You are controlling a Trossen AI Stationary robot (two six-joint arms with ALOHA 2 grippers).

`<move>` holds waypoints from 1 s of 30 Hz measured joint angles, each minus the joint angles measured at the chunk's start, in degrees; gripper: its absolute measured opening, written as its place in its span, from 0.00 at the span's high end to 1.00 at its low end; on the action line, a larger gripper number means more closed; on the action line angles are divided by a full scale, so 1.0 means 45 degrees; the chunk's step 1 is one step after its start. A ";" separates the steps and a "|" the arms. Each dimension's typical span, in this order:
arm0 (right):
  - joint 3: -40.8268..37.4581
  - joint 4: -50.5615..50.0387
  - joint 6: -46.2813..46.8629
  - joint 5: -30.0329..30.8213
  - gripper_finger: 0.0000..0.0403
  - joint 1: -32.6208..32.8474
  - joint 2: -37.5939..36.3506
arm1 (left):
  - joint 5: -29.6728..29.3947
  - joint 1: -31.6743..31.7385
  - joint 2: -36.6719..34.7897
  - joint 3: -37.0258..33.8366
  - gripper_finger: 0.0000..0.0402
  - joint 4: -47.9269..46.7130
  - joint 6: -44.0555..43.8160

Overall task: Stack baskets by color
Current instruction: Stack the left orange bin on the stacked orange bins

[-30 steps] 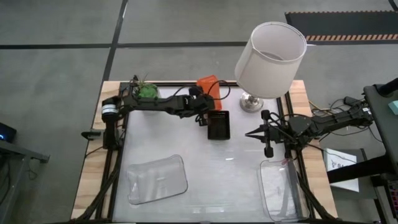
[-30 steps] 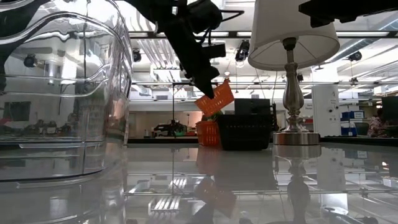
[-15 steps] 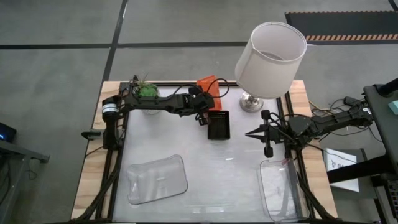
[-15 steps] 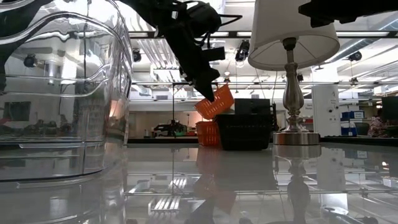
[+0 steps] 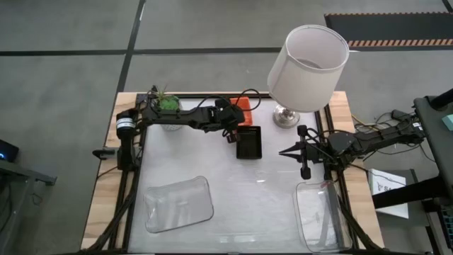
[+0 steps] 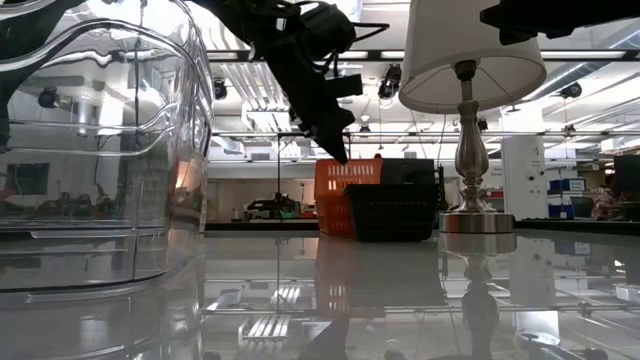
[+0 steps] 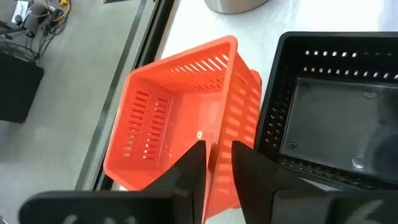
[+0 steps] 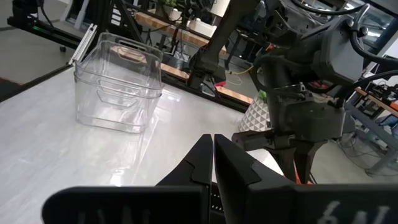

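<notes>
Dropped orange basket (image 7: 186, 118) seemingly straddles left pincer (image 7: 217, 163).

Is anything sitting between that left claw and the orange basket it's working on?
Nothing visible. The left claw is right over the orange basket, its fingers astride the near wall. The black basket stands beside it, off to one side, not between them.
</notes>
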 joint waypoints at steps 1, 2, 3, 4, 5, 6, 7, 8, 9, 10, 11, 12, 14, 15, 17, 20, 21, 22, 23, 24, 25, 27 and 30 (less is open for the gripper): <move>0.0000 -0.0009 0.0000 0.0000 0.98 0.0000 0.0000 | 0.0000 0.0000 0.0000 -0.0005 0.84 0.0052 0.0000; 0.0000 -0.0009 0.0000 0.0000 0.98 0.0000 0.0000 | 0.0000 0.0000 0.0000 -0.0005 0.84 0.0141 -0.0007; 0.0000 -0.0009 0.0000 0.0000 0.98 0.0000 0.0000 | 0.0003 0.0000 0.0000 -0.0005 0.84 0.0184 -0.0067; 0.0000 -0.0006 0.0000 0.0000 0.98 -0.0002 0.0000 | 0.0000 0.0000 0.0000 -0.0005 0.83 0.0183 -0.0215; 0.0000 -0.0009 0.0000 0.0000 0.98 0.0000 0.0000 | 0.0004 0.0005 0.0000 -0.0005 0.83 0.0174 -0.0310; 0.0000 -0.0009 0.0000 0.0000 0.98 0.0000 0.0000 | 0.0005 0.0005 0.0000 -0.0005 0.83 0.0155 -0.0388; 0.0000 -0.0009 0.0000 0.0000 0.98 0.0000 0.0000 | 0.0000 0.0005 0.0000 -0.0005 0.83 0.0122 -0.0397; 0.0000 -0.0009 0.0002 0.0000 0.98 0.0000 0.0000 | 0.0005 0.0005 0.0000 -0.0010 0.83 0.0120 -0.0408; 0.0000 -0.0009 0.0016 0.0002 0.98 -0.0002 0.0000 | 0.0000 0.0005 0.0000 -0.0010 0.83 0.0149 -0.0413; 0.0000 -0.0009 0.0083 0.0001 0.98 0.0000 0.0000 | 0.0001 0.0005 0.0000 -0.0010 0.83 0.0211 -0.0413; 0.0000 -0.0009 0.0087 0.0005 0.98 0.0000 0.0000 | 0.0005 0.0005 0.0000 -0.0010 0.83 0.0299 -0.0413; 0.0000 -0.0009 0.0087 0.0005 0.98 0.0000 0.0000 | 0.0001 0.0005 0.0000 -0.0010 0.83 0.0430 -0.0414; 0.0005 -0.0009 0.0087 0.0005 0.98 0.0000 0.0000 | 0.0005 0.0005 0.0000 -0.0010 0.83 0.0663 -0.0418; 0.0005 -0.0010 0.0087 0.0005 0.98 0.0000 0.0000 | 0.0005 0.0009 0.0000 -0.0010 0.83 0.0730 -0.0418; 0.0005 -0.0014 0.0083 0.0005 0.98 0.0000 0.0000 | 0.0006 0.0034 0.0025 -0.0058 0.83 0.0874 -0.0343; 0.0015 -0.0019 0.0078 0.0005 0.98 0.0000 0.0005 | 0.0004 0.0058 0.0132 -0.0285 0.86 0.0972 -0.0335; 0.0015 -0.0019 0.0078 0.0005 0.98 0.0000 0.0005 | -0.0008 0.0058 0.0195 -0.0363 0.87 0.1079 -0.0322; 0.0015 -0.0033 0.0076 0.0005 0.98 -0.0001 0.0005 | 0.0005 0.0058 0.0217 -0.0435 0.88 0.1256 -0.0316; 0.0015 -0.0057 0.0068 0.0005 0.98 0.0000 0.0005 | 0.0000 0.0061 0.0237 -0.0493 0.90 0.1340 -0.0316; 0.0015 -0.0068 0.0068 0.0005 0.98 -0.0002 0.0005 | 0.0004 0.0063 0.0261 -0.0544 0.91 0.1453 -0.0319; 0.0015 -0.0069 0.0067 0.0005 0.98 -0.0005 0.0005 | -0.0001 0.0063 0.0277 -0.0564 0.93 0.1581 -0.0305; 0.0015 -0.0086 0.0049 0.0010 0.98 -0.0005 0.0005 | -0.0113 0.0058 0.0291 -0.0597 0.97 0.1672 -0.0258; 0.0015 -0.0113 0.0044 0.0010 0.98 -0.0005 0.0005 | -0.0299 0.0068 0.0291 -0.0574 0.99 0.1873 -0.0233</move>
